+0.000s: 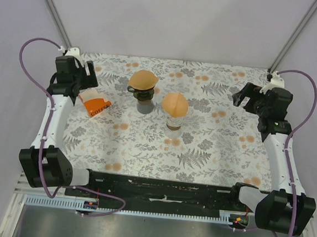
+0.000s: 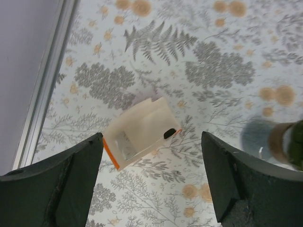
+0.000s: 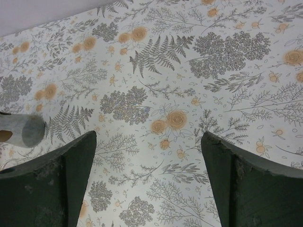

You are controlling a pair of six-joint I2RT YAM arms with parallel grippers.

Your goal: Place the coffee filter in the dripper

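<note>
L gripper [image 2: 151, 138] hangs over the far-left part of the floral table [image 1: 145, 145]. Fingers are spread wide w/ nothing btwn them, i.e. released. In the L wrist view a white-and-orange filter packet [image 1: 94, 105] lies flat on the cloth below the gap. In the top view it's just right of and nearer than the gripper, and nothing touches it.

Right of the packet, approx. centre-far, stands a dark green dripper [image 1: 141, 92] w/ its handle loop to the left, on a gray base [image 1: 144, 107]. A brown coffee filter [image 1: 144, 79] sits on the dripper's mouth, covering it and a bit tilted. Can't tell how deep it's seated. Base & dripper edge also show, blurred, at the right edge of the L wrist view.

Just right and slightly nearer is a 2nd filter [image 1: 175, 104], same brown, rounded, resting on top of a clear glass vessel [image 1: 174, 123] w/ a brownish bottom. The two sets are near each other but apart.

R gripper [image 3: 148, 137] is at the far-right side, well apart from both filters, above bare cloth. Fingers are wide apart & hold nothing, so it's released too.
</note>
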